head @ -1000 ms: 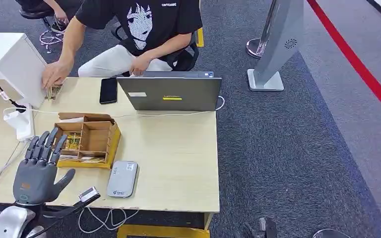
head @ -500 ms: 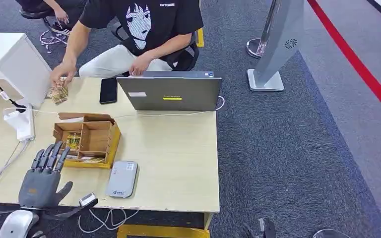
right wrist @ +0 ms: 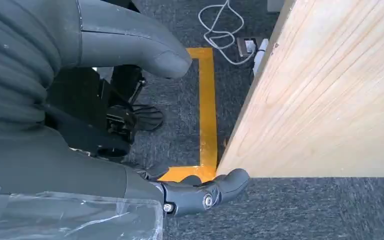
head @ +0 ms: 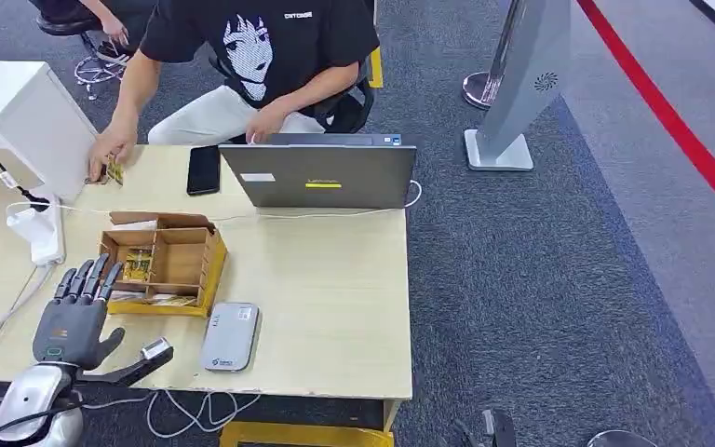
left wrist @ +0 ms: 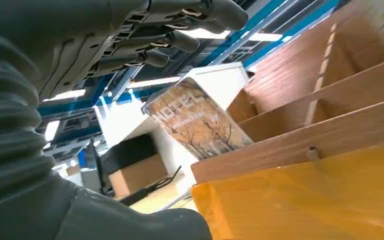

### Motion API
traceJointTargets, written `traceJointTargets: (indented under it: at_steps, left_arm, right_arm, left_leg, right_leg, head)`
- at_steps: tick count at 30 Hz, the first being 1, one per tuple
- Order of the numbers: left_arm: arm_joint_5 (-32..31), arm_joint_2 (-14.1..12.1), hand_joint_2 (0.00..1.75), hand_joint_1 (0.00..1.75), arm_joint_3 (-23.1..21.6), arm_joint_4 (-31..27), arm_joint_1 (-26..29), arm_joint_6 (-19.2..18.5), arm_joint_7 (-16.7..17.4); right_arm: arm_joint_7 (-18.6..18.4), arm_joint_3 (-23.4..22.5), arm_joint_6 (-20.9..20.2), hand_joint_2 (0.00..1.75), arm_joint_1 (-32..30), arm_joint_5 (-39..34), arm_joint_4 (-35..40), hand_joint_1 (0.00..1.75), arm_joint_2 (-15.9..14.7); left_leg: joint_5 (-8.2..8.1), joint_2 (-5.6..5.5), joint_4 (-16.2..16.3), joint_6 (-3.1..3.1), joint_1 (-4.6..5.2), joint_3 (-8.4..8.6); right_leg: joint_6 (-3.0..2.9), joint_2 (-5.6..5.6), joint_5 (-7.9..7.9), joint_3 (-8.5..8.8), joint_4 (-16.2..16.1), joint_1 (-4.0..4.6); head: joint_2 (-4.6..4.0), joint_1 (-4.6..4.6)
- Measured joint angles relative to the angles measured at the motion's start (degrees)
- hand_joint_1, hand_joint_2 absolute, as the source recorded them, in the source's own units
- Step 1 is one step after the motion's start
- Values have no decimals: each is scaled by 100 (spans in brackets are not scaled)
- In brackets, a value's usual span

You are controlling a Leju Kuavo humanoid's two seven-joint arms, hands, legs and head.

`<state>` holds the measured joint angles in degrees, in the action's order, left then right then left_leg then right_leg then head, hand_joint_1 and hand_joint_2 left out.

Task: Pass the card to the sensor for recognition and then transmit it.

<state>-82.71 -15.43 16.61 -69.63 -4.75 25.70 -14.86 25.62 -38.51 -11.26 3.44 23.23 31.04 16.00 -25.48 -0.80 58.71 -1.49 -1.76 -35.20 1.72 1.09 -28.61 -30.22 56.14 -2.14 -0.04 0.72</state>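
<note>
I'm seeing the card [left wrist: 197, 122] standing tilted in a compartment of the wooden box [head: 179, 261], w/ more cards lying in the box near its front. So nothing's picked yet, imo. The left robot hand [head: 73, 321] is hovering just beside the box on its near-left side, fingers straight and spread, holding nothing; in the wrist view its fingers [left wrist: 180, 40] are sitting above the card, not touching. The sensor [head: 229, 336], the flat grey pad, is lying on the surface [head: 335, 298] just right of the box front, bare on top. The right robot hand [right wrist: 130, 120] is held off the near-right corner of the surface, above the floor; can't tell its finger state. A person [head: 261, 56] across the surface is fiddling w/ some cards at the far-left corner. Left to do: grasp, scan, hand over, i.e. basically everything.
</note>
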Motion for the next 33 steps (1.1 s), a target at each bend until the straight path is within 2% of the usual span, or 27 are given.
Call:
traceJointTargets:
  at_steps: [6, 16, 17, 18, 33]
  left_arm:
    - [-22, -46, 175, 0, 0, 286, -193, 2, 48]
    - [11, -94, 175, 0, 0, 380, -250, 39, 74]
    - [11, -94, 175, 37, 0, 387, -250, 39, 74]
    - [11, -94, 175, 175, 0, 389, -250, 39, 74]
    - [142, -177, 175, 175, 2, 430, -302, 140, -74]
  right_arm:
    - [0, 13, -4, 175, 6, -2, -15, 0, 0]
    - [-2, 15, -9, 175, 8, -41, -22, 0, 0]
    - [-2, 15, -9, 175, 8, -42, -22, 0, 0]
    - [-2, 15, -9, 175, 8, -42, -22, 0, 0]
    - [-17, 24, 2, 175, 11, -52, -24, 0, 0]
  left_leg:
    - [0, 1, 0, 0, 0, 0]
    - [0, 0, 0, 0, 0, 0]
    - [0, 0, 0, 0, 0, 0]
    - [0, 1, 0, 0, 0, 0]
    - [0, 1, 0, 0, 0, 0]
  right_leg:
    - [0, 0, 0, -1, 0, 0]
    - [0, 1, 0, -1, 0, 0]
    - [0, 1, 0, -1, 0, 0]
    - [0, 1, 0, -1, 0, 0]
    - [0, 1, 0, 0, 0, 0]
  head:
    - [0, 2]
    - [0, 0]
    - [0, 0]
    - [0, 2]
    - [0, 0]
